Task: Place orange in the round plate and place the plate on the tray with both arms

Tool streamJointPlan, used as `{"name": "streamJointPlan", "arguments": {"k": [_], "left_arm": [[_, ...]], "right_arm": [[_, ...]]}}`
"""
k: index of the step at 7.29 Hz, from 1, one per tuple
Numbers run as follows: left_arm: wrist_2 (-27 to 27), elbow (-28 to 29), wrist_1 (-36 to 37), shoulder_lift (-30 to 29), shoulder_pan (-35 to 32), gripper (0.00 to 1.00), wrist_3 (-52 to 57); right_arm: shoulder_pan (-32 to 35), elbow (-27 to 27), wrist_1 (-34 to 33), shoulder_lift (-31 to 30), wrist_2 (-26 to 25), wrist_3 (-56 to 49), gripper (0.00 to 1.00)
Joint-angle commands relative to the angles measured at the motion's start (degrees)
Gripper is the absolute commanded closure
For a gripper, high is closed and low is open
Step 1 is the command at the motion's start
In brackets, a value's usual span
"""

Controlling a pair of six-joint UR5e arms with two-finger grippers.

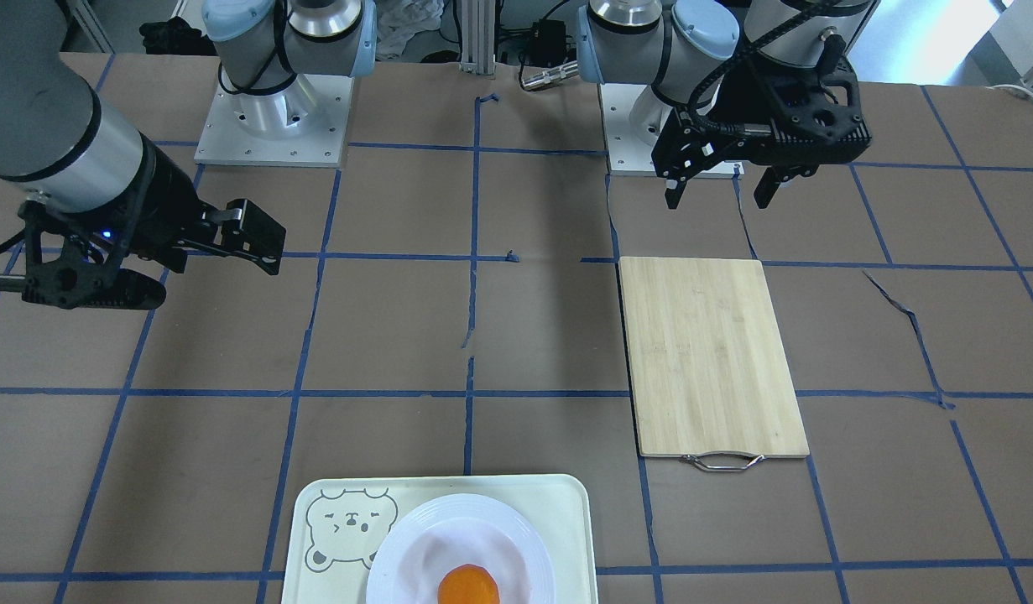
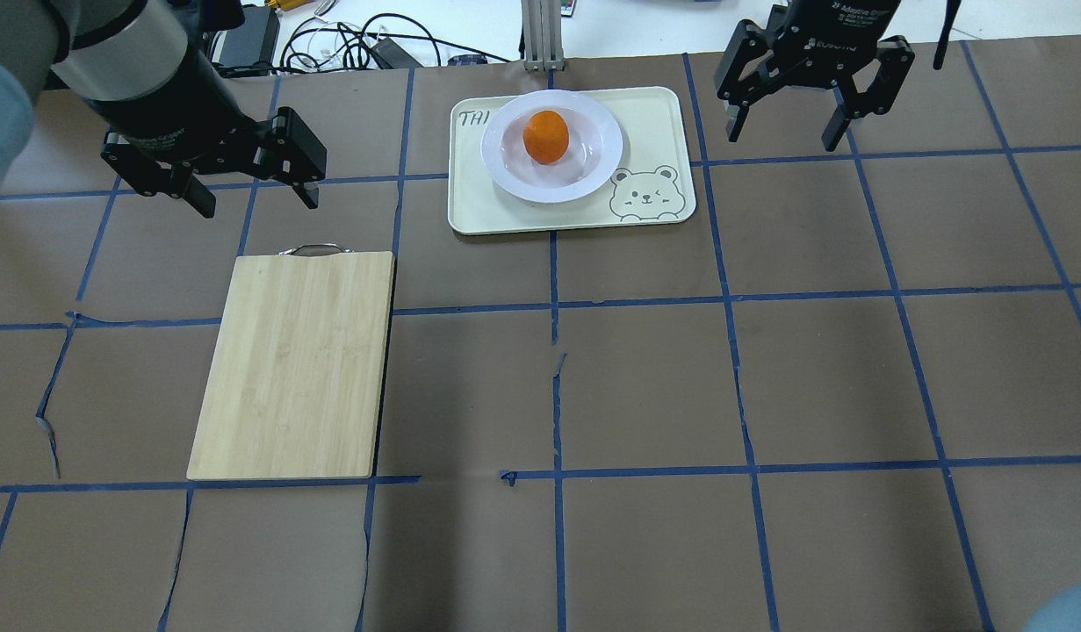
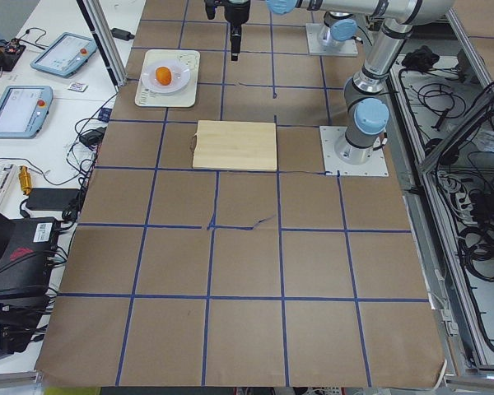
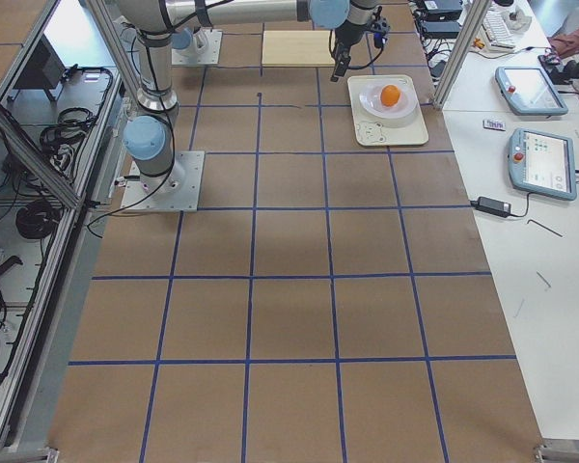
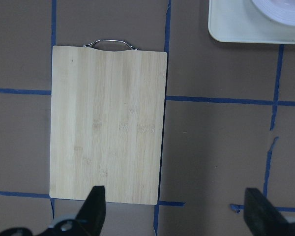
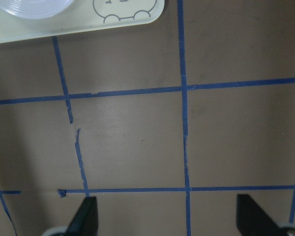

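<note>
The orange [image 2: 546, 136] lies in the well of the white round plate [image 2: 510, 168], and the plate rests on the cream tray [image 2: 479, 211] with its bear face, at the table's far middle. From the front view the orange [image 1: 468, 587] sits in the plate [image 1: 415, 545] at the bottom edge. My left gripper [image 2: 259, 204] hangs open and empty to the tray's left, above a bamboo board. My right gripper [image 2: 781, 140] hangs open and empty to the tray's right. Neither gripper touches plate or tray.
A bamboo cutting board [image 2: 294, 364] with a metal handle lies on the left half of the brown, blue-taped table [image 2: 645, 386]. The left wrist view looks down on the cutting board [image 5: 108, 123] and a tray corner [image 5: 236, 32]. Cables and tablets lie beyond the table's far edge.
</note>
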Motion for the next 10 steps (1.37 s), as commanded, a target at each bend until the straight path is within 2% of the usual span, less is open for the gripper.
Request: {"name": "streamJointPlan", "arguments": {"k": [1,3,7,10], "left_arm": [[-0.02,0.00,0.00,0.00,0.00,0.00,0.00],[-0.02,0.00,0.00,0.00,0.00,0.00,0.00],[-0.02,0.00,0.00,0.00,0.09,0.00,0.00],[-0.02,0.00,0.00,0.00,0.09,0.00,0.09]], "right_arm": [[0.15,1.08,-0.37,-1.38,-6.95,1.72,0.00],[1.28,2.32,-2.65,-2.00,-8.50,4.79,0.00],[1.82,2.23,-4.93,-2.35,-7.72,5.68,0.00],[1.56,2.76,-4.33,-4.37,-7.80,5.68,0.00]]}}
